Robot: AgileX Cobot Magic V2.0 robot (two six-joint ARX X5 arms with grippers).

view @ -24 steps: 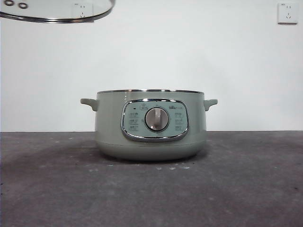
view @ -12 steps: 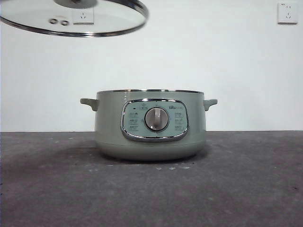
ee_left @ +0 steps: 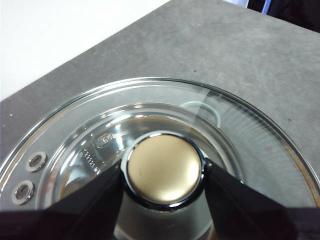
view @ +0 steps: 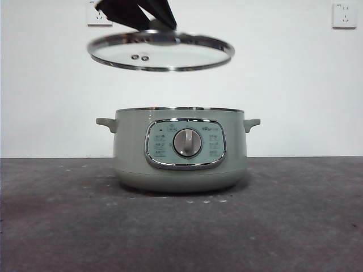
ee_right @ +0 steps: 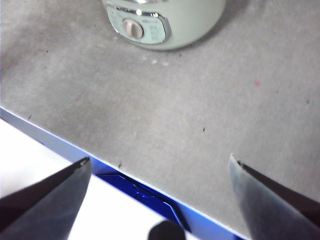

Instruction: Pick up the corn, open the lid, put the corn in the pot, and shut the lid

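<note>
Round clear glass lid with shiny metal rim (view: 160, 52) up in the air, tilted a little, hanging above the squat sage-green electric pot (view: 180, 150) and set slightly off toward one side of it, clear gap between rim and pot mouth. Two small metal vent rings (ee_left: 30, 176) showing near the lid's edge. Round knob (ee_left: 164, 169), looking golden-tan from the left wrist camera, pinched between the two black jaws of the left gripper (ee_left: 164, 172), one jaw pressed on each side of it. Through the glass, part of the pot's pale rim and a handle visible below. From the front, dark gripper body just over the lid's centre, at the top of the picture.

Pot standing upright on the dark grey worktop (view: 295, 226), toward its far edge by the white wall, mouth uncovered, chrome-framed control panel with round dial (view: 188, 142) facing the front edge. Corn nowhere visible; inside of the pot hidden from the front.

Right gripper (ee_right: 160, 170) hanging over the worktop's near edge, well apart from the pot, jaws spread wide, nothing between them

White wall sockets (view: 344, 15) high on the wall behind
</note>
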